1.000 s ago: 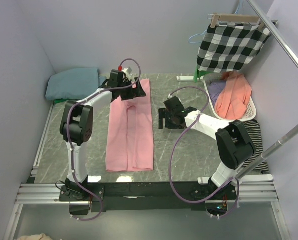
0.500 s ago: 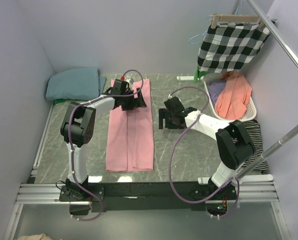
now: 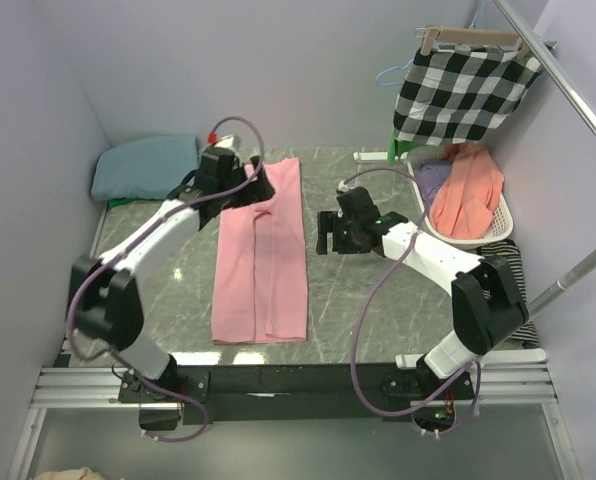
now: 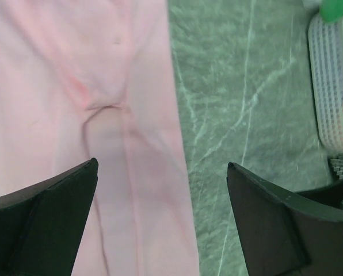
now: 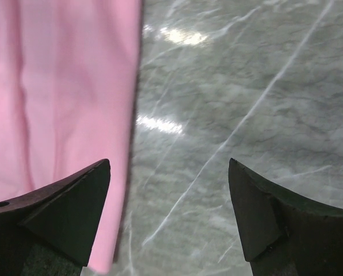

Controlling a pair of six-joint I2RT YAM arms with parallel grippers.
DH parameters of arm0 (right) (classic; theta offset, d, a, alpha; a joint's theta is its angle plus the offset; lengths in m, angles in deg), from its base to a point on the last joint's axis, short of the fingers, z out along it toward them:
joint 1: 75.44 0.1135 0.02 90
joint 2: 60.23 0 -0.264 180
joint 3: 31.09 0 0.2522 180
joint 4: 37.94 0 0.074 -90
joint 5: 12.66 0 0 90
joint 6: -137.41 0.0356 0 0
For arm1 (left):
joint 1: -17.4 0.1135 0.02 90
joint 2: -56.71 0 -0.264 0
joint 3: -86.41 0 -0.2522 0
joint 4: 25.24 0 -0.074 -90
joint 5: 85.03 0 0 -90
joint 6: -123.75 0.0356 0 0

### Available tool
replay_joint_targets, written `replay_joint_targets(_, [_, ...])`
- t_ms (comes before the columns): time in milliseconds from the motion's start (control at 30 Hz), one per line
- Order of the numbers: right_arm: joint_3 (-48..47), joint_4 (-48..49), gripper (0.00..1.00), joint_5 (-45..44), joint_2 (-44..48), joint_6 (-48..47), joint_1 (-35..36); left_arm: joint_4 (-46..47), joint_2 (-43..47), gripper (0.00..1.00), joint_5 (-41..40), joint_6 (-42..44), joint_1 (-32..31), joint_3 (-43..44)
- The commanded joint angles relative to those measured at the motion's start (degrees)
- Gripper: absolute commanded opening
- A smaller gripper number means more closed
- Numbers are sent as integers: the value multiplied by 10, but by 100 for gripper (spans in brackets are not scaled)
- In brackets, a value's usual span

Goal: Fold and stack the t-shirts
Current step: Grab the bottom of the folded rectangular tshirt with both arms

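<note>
A light pink t-shirt, folded lengthwise into a long strip, lies flat on the grey marble tabletop, running from the far edge towards the near edge, left of centre. The left gripper hangs over the strip's far end, its fingers spread wide with nothing between them; a small pucker in the cloth shows below. The right gripper, fingers likewise apart and empty, hovers above bare marble just beside the strip's right edge, near the middle of the table. A dusty teal t-shirt sits folded in the far left corner. At the right edge, a white laundry basket holds an orange garment, a black-and-white checked cloth hangs above it, and a striped garment lies nearer the front.
</note>
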Motion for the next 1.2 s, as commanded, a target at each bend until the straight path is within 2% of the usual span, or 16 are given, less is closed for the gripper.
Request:
replay_joint_targets(0, [10, -28, 88, 121, 48, -32, -7, -110, 74, 100, -118, -79, 3, -112])
replay_joint_targets(167, [61, -29, 87, 202, 80, -5, -6, -130, 207, 99, -87, -162, -14, -279])
replay_joint_targets(300, [111, -18, 84, 244, 92, 15, 4, -187, 280, 99, -100, -214, -54, -342])
replay_joint_targets(467, [156, -11, 79, 266, 98, 33, 50, -260, 363, 99, -101, -278, -97, -399])
replay_joint_targets(567, [170, -12, 78, 267, 104, 45, 74, -275, 396, 99, -96, -307, -123, -404])
replay_joint_targets(700, [173, -17, 77, 261, 106, 55, 93, -365, 409, 99, -118, -336, -134, -403])
replay_joint_targets(767, [172, -18, 77, 256, 107, 59, 98, -376, 428, 99, -117, -363, -137, -425])
replay_joint_targets(933, [163, -20, 77, 237, 101, 62, 108, -364, 485, 99, -118, -414, -137, -468])
replay_joint_targets(1167, [161, 7, 76, 243, 83, 71, 111, -328, 455, 99, -114, -420, -138, -478])
